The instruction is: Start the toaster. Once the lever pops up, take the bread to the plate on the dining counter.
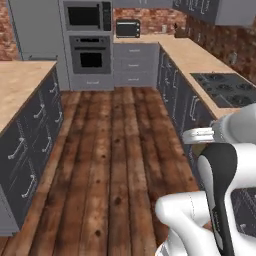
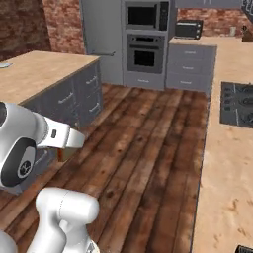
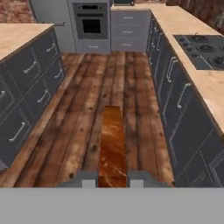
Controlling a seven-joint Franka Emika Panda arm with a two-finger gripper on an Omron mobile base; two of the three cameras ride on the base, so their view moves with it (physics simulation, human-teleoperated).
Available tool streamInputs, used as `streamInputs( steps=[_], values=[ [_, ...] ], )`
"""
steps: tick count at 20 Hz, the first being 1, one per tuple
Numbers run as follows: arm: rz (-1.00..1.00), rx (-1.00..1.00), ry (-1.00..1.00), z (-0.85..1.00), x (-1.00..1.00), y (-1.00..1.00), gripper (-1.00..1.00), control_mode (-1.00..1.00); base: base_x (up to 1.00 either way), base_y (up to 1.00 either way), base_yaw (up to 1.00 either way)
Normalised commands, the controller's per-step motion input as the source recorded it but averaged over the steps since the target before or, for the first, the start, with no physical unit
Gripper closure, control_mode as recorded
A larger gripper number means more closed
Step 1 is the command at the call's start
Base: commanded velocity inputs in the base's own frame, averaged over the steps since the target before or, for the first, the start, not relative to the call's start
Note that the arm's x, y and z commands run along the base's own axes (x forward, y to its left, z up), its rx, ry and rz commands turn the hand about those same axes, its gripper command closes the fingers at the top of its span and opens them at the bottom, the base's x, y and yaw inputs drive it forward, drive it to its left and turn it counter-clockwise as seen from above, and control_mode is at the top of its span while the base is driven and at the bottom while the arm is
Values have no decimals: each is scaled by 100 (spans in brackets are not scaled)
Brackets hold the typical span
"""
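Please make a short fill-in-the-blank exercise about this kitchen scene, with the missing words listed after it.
1. The gripper is shut on a slice of ____.
2. The floor is made of ____ planks.
3. In the hand view, the cooktop lies in the counter on the ____ side.
4. The microwave sits directly ____ the wall oven.

Missing words: bread; wooden; right; above.

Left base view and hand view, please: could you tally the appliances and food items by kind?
Built-in microwave: 1
Wall oven: 1
Small black countertop appliance: 1
Cooktop: 1
Bread slice, clamped in the pincer: 1
Total: 5
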Motion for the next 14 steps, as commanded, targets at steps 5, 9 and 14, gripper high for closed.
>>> streamInputs(
  steps=[5, 9, 14],
  values=[
    [0, 0, 0, 0, 0, 0, 100, 100, 48, 13, 72],
    [0, 0, 0, 0, 0, 0, 100, 100, 52, 79, 44],
    [0, 0, 0, 0, 0, 0, 100, 100, 75, 100, 5]
  ],
)
